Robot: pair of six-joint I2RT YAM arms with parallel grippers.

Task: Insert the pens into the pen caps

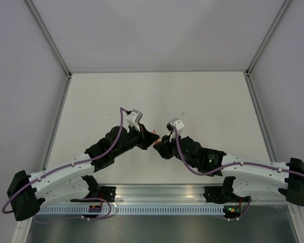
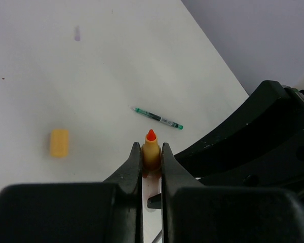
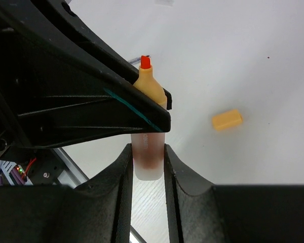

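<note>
Left claw (image 2: 152,154) pinches the orange pen (image 3: 151,83) at its neck; right claw (image 3: 148,157) grips its barrel; orange cap (image 2: 59,143) lies apart on the table (image 2: 106,66); release one claw once the other holds firm.

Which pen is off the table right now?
The orange pen: the left gripper pinches it near its tip, the right gripper holds its barrel. The green pen lies loose on the table.

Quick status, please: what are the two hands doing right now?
Left hand shut on orange pen near its tip. Right hand shut on its barrel. Orange cap lying loose. Green pen lies clear.
</note>
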